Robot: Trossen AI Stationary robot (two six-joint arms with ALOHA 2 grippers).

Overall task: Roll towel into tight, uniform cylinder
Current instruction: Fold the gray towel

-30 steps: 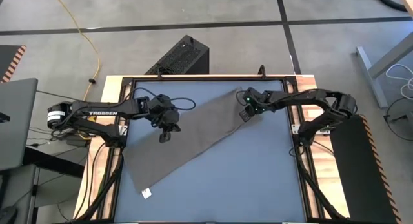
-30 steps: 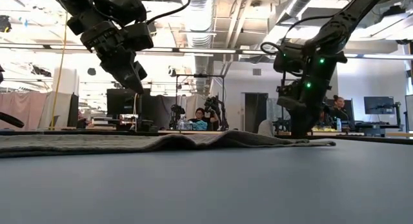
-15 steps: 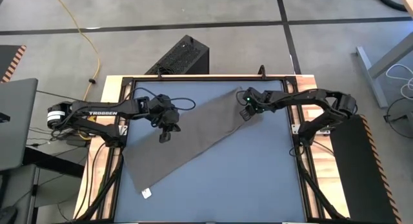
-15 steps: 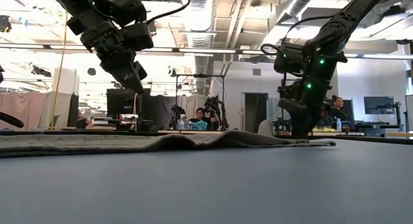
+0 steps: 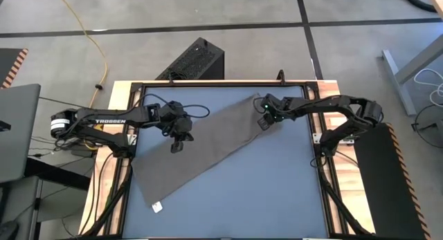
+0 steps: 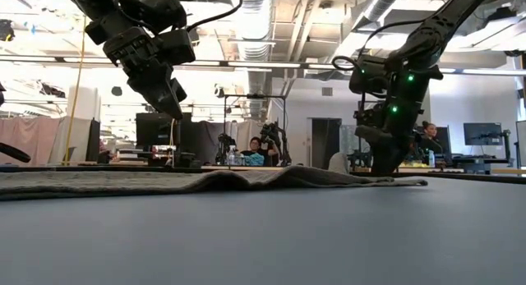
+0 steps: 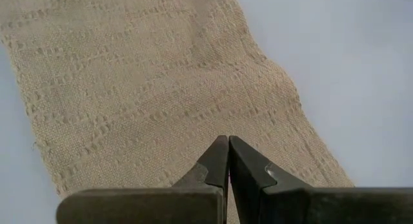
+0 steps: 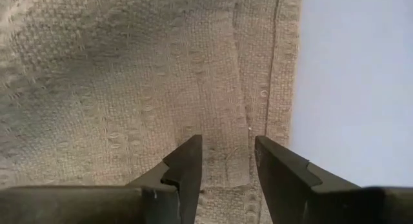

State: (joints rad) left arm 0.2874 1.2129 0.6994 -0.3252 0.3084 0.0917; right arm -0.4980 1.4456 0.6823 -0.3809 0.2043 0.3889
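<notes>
The towel (image 5: 208,146) lies flat and unrolled on the table (image 5: 277,185), set diagonally: one end reaches toward the far right part of the table, the other toward the near left, where a small white tag (image 5: 157,207) sits at its corner. In the low view a shallow ripple rises near the middle of the cloth (image 6: 246,176).

The right pincer (image 5: 266,120) is down at the towel's far right end. Its fingers (image 8: 187,162) stand apart with a narrow gap, pointing at the hemmed edge of the cloth; they hold nothing, and the towel stays flat between them.

The left pincer (image 5: 177,144) hangs above the towel's left long edge, clear of the cloth as the low view shows (image 6: 168,100). Its fingers (image 7: 216,161) are pressed together and empty.

People sit in the room behind the table (image 6: 256,149).
</notes>
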